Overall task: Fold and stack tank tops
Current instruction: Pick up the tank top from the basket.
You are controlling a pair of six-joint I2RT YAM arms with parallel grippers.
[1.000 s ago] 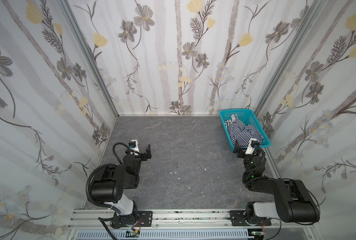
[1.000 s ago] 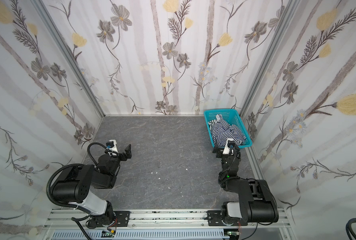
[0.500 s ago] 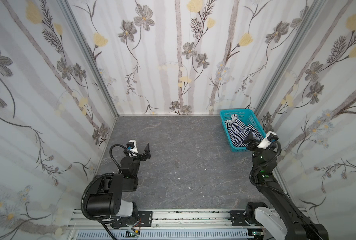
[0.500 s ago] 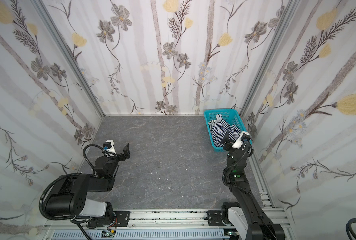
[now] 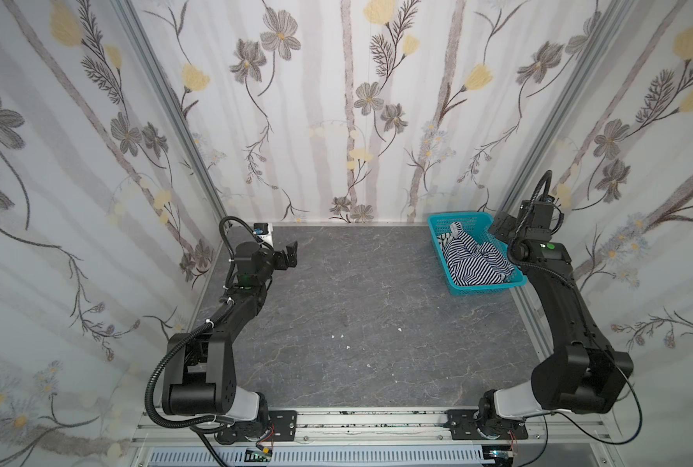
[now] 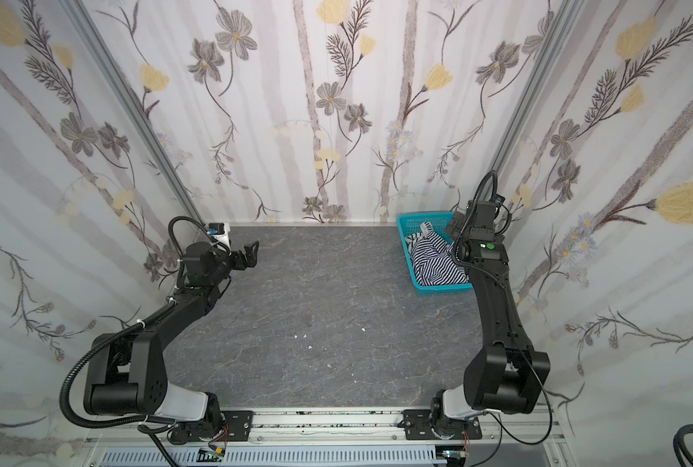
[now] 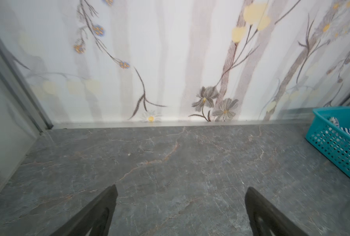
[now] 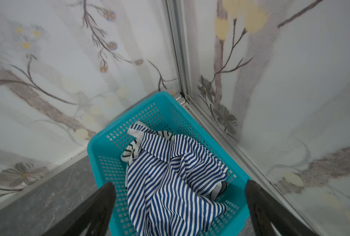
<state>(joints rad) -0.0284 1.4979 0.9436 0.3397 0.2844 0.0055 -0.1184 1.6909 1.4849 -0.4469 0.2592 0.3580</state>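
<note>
Both tank tops lay crumpled together inside the teal plastic basket, a rectangular tub with a smooth rolled rim and walls pierced by a grid of small square holes, set in the far right corner of the table against the walls. The navy-and-white striped tank top sat uppermost, its soft knit thrown into loose ridges and folds so that the fine stripes bent in several directions, with a white-bound edge curling up at the far end. Beneath it only scraps of the white tank top with thin black stripes peeked out, one beside the basket's far wall. The right gripper hung above the basket, released, its dark tapered jaws spread wide and clear of the cloth. The left gripper was likewise released, jaws wide apart, held low over the bare tabletop on the far left side, well apart from the basket. That tabletop was a matte dark grey slab with pale, stone-like veining and a few small white flecks. Smooth panels printed with grey and yellow flowers enclosed it on three sides, joined by aluminium corner posts.
</note>
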